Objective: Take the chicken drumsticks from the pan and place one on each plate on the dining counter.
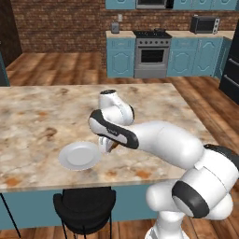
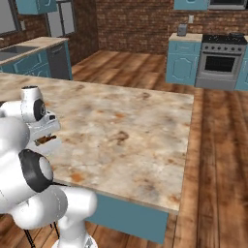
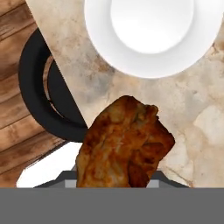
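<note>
Showing: gripper (image 1: 108, 145) closed on one chicken drumstick (image 3: 124, 144), carried low over the dining counter (image 1: 42, 112) near its front edge.
Drumstick position: off the counter, between the jaws; the hand view places it just short of the plate (image 3: 151, 37), not yet over it.
Plate position: on the dining counter beside the gripper, close to the front edge; white, flat, nothing on it.
Below the edge: black stool (image 1: 84, 207) on the wood floor (image 2: 218, 145), directly under the counter edge.
Weight: judged light; a small piece of meat, far smaller than the plate.
Surface: glossy brown skin, likely greasy, so a slip through the jaws is possible.
Stiffness: probably soft flesh over a hard bone; a firm squeeze would dent the meat but not collapse it.
Hold point: best taken across the thick middle, as the hand view suggests is the case here; which end is the thin one cannot be told.
Release: should be low over the plate centre, since a rounded piece may roll.
</note>
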